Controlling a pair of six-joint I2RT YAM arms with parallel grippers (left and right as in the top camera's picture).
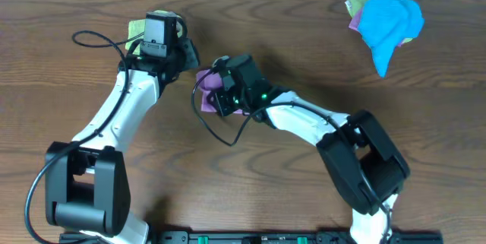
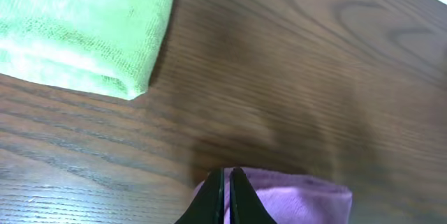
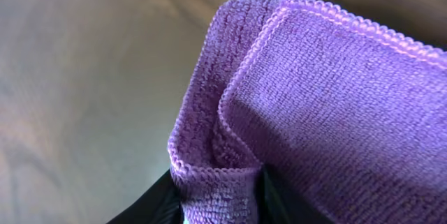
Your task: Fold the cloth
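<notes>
The lilac cloth (image 1: 206, 82) lies folded small on the wood table, left of centre. My right gripper (image 1: 219, 92) sits over it and is opening around a doubled edge of the cloth (image 3: 335, 98); the fold bulges up between the fingers (image 3: 220, 185). My left gripper (image 1: 190, 58) is just up and left of the cloth. In the left wrist view its fingers (image 2: 227, 196) are pressed together with their tips over the cloth's near edge (image 2: 300, 199); nothing shows between them.
A light green folded cloth (image 1: 138, 28) lies under the left wrist and also shows in the left wrist view (image 2: 77, 28). A bright blue crumpled cloth (image 1: 389, 20) sits at the far right on other coloured cloths. Cables trail from both arms.
</notes>
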